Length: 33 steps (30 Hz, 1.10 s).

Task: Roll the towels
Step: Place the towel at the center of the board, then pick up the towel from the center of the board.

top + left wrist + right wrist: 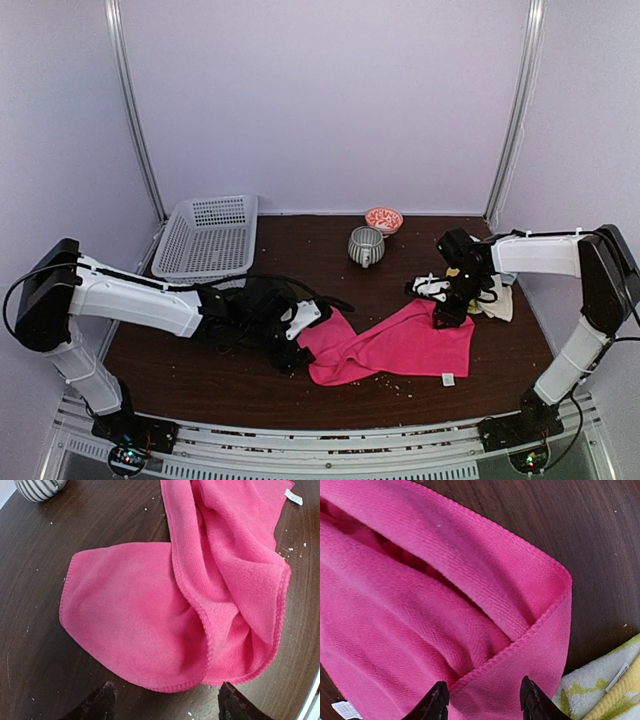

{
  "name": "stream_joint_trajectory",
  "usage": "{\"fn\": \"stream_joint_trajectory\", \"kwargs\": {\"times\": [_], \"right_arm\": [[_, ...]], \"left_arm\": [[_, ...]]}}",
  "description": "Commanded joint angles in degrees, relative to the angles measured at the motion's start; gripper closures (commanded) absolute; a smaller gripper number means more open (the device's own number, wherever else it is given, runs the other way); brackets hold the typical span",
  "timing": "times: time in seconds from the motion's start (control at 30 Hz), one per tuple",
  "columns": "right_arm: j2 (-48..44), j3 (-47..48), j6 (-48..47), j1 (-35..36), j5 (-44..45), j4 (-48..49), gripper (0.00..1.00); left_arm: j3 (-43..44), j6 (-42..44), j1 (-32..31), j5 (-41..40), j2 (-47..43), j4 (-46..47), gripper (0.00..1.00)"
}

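Brown table (200, 370), pink towel (400, 345); lilac walls (330, 100)

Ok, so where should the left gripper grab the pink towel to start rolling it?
Probably the rounded, stitched edge right in front of the left gripper. Come straight down, straddling that edge: there the pink towel lies flat on the table, while further right it is folded over and bunched.

Bright pink towel (395, 345) crumpled across dark worktop (200, 385), left fingers (293, 354) at its left end, right fingers (444, 318) on its far right corner. Behind: white perforated basket (205, 238), striped mug (365, 246), small patterned bowl (384, 219). Pale towels (497, 300) bunched beside right fingers.
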Motion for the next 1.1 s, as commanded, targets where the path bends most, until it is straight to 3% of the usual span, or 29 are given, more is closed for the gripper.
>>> {"fn": "stream_joint_trajectory", "kwargs": {"times": [0.0,0.2,0.27,0.37,0.53,0.7,0.83,1.07], "right_arm": [[1.0,1.1,1.4,0.2,5.3,1.5,0.49],[1.2,-1.7,2.3,0.2,7.5,1.4,0.48],[1.0,-2.2,3.6,0.2,8.0,2.5,0.56],[0.1,-1.8,5.0,0.2,6.9,2.8,0.77],[0.7,-1.1,6.1,0.1,6.1,3.8,1.00],[-1.1,2.1,7.1,0.0,4.3,2.0,1.00],[-5.5,7.3,7.8,-0.5,-0.4,-1.1,1.00],[-12.5,21.3,11.9,-5.4,-16.2,-4.6,1.00]], "left_arm": [[2.7,2.3,0.5,-0.9,3.9,5.1,0.28],[6.2,3.3,0.7,-1.1,7.4,3.8,0.30],[6.4,3.5,0.7,-2.3,7.2,4.0,0.34],[5.9,3.8,0.8,-5.8,6.7,4.6,0.49],[3.4,3.8,1.7,-7.1,5.6,8.3,0.67],[3.5,2.9,2.4,-7.5,3.8,10.8,1.00],[4.5,2.9,2.8,-11.3,0.4,9.5,1.00],[15.4,0.6,2.9,-25.7,-15.1,-8.0,1.00]]}}
